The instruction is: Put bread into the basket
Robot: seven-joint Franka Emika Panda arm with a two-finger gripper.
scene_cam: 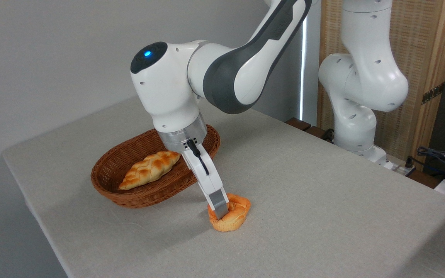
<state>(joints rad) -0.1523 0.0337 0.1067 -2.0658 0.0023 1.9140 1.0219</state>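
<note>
Hand point(222, 211) down on bread point(231, 215)

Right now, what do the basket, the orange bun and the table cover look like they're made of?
The basket looks like woven wicker, reddish-brown with a slight sheen; the interlaced strands show. The orange bun at the end effector has a lumpy, unevenly coloured orange surface; it may be a foam or plastic replica, though real bread can't be ruled out. The table cover looks like matte beige-grey fabric with a fine speckle.
</note>
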